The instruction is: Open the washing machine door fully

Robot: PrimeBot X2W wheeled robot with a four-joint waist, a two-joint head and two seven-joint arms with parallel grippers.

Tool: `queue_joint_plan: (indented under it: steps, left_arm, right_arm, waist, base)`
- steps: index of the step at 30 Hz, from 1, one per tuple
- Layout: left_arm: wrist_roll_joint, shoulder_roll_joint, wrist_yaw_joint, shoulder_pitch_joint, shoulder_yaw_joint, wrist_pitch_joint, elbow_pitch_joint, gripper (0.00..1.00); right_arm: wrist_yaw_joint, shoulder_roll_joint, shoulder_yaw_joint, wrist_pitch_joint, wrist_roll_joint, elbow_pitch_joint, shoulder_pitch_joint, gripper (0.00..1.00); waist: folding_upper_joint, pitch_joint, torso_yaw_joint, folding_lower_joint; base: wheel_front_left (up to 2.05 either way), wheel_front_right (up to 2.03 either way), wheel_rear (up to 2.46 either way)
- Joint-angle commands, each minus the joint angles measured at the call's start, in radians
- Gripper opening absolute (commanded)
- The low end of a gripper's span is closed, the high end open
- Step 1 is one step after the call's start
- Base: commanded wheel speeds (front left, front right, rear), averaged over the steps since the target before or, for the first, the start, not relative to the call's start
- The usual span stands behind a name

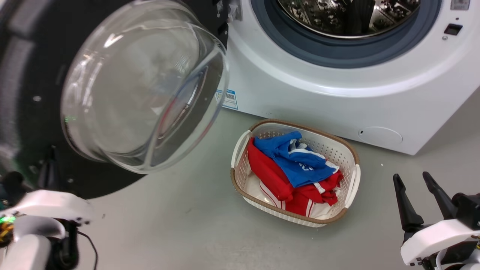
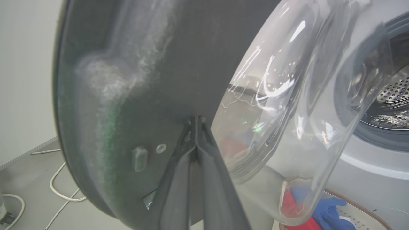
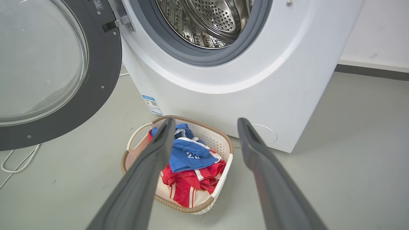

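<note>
Left gripper [image 2: 195,124]: its 2 fingers are drawn together, tips touching the dark inner face of the washing machine door [image 1: 123,93]. Right gripper [image 3: 206,123]: fingers spread wide apart, free above the grey floor [image 1: 168,225] at near right. The door stands swung out left of the white machine [image 1: 300,93], leaving the steel drum [image 3: 211,19] exposed. A basket [image 1: 240,150] of red and blue clothes [image 1: 296,165] sits on the floor just before the machine. A white cable [image 2: 57,182] lies on the floor at left, below the door.
</note>
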Motion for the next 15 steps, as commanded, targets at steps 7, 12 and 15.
queue_joint_plan:
  steps: [7, 12, 15]
  left_arm:
    - [-0.031, 0.052, -0.035, -0.077, 0.047, -0.007, 0.088, 0.00]
    - [-0.039, 0.052, -0.039, -0.081, 0.058, -0.017, 0.130, 0.00]
    - [-0.040, 0.049, -0.042, -0.056, 0.066, -0.029, 0.140, 0.00]
  right_arm:
    - [0.000, -0.017, 0.004, -0.001, 0.008, 0.002, -0.031, 1.00]
    - [0.000, -0.016, 0.008, -0.008, 0.010, 0.013, -0.033, 1.00]
    - [0.000, -0.009, 0.009, -0.012, 0.011, 0.019, -0.026, 1.00]
  waist:
    - [0.0000, 0.032, -0.021, -0.0001]
    - [0.0000, 0.024, -0.031, -0.0001]
    - [0.0000, 0.011, -0.032, -0.0001]
  base:
    - [0.00, 0.00, 0.00]
    - [0.00, 0.00, 0.00]
    - [0.00, 0.00, 0.00]
